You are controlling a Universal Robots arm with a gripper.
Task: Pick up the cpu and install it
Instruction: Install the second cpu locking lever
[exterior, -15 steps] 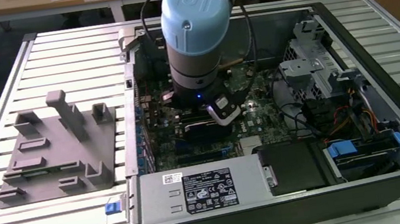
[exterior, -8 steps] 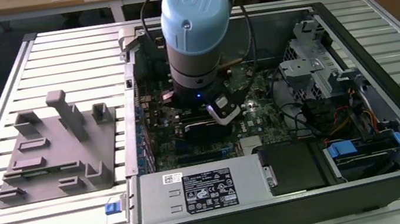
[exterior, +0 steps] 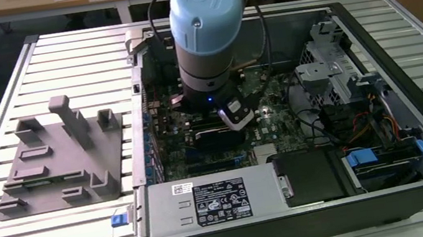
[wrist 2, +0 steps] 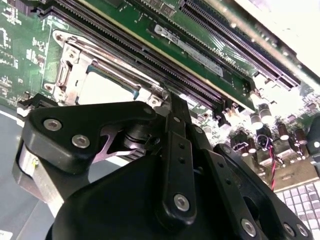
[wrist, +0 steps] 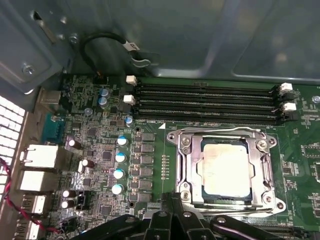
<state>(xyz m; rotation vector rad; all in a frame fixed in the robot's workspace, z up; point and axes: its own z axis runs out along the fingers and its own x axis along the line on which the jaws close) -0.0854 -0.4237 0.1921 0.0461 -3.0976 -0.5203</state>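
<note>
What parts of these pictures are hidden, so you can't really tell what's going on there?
- End effector: in the first wrist view the edge cuts off its black linkages; it is shut.
- Flat square silver-grey cpu: sits inside the metal socket frame; whether the frame is latched is unclear.
- Green motherboard: in the exterior view the arm's blue-capped joint covers the socket area.

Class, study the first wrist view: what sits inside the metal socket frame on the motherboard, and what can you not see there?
Inside the metal socket frame sits the cpu, its pale silver top facing up, flat within the opening. Whatever lies beneath the chip is covered by it. The gripper is at the frame's near edge.
</note>
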